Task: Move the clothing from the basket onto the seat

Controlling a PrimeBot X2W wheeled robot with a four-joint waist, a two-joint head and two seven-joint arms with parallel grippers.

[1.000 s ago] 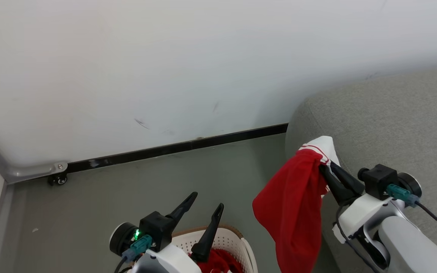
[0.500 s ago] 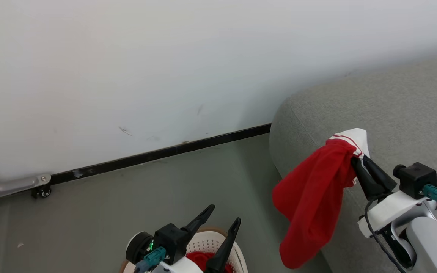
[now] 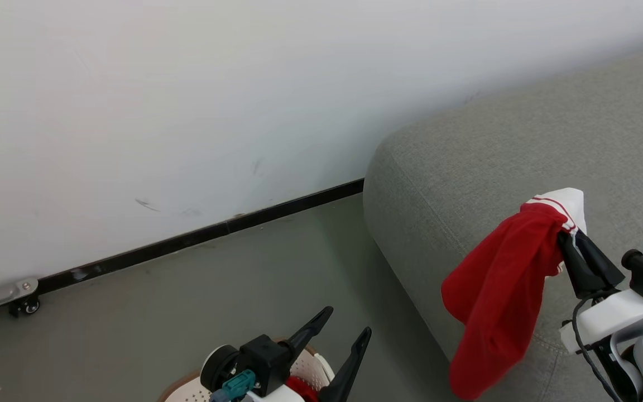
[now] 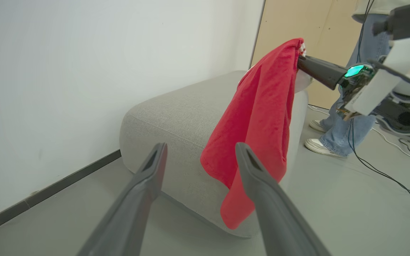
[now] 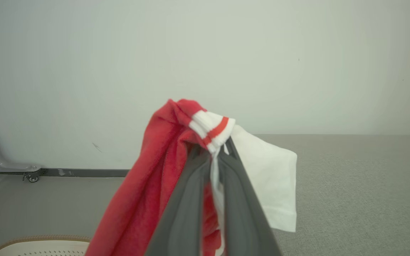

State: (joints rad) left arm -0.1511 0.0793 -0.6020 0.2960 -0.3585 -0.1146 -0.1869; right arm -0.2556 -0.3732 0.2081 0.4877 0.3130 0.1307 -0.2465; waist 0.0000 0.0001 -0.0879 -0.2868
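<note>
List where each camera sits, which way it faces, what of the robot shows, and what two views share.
Head view: on the head, facing forward and down at the sofa; shows the open left gripper and the right gripper shut on the red garment.
Left wrist view: looks along its own fingers at sofa, garment, a person's legs.
Right wrist view: looks along its shut fingers toward the wall.
All three share garment and sofa.
</note>
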